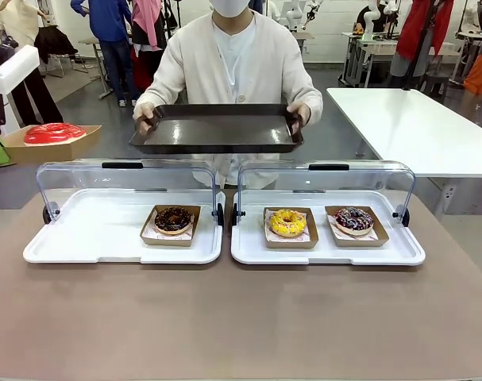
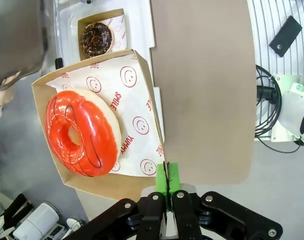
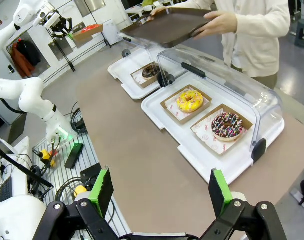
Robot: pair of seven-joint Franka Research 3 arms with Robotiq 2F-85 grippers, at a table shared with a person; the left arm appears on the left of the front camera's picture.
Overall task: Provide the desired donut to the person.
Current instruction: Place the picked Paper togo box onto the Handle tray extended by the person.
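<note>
A red-glazed donut (image 2: 81, 132) lies on printed paper in a cardboard tray (image 2: 136, 75). My left gripper (image 2: 167, 177) is shut on that tray's rim and holds it in the air off the table's left end. The front view has the same red-glazed donut (image 1: 54, 132) at the far left. The person (image 1: 233, 55) stands across the table and holds a dark serving tray (image 1: 217, 127) level in both hands. My right gripper (image 3: 160, 192) hangs open over the near right side of the table with nothing between its fingers.
Two white display trays with raised clear lids sit on the brown table (image 1: 241, 317). The left display tray (image 1: 90, 230) holds a chocolate donut (image 1: 173, 219). The right display tray (image 1: 399, 250) holds a yellow donut (image 1: 287, 222) and a sprinkled donut (image 1: 354, 219).
</note>
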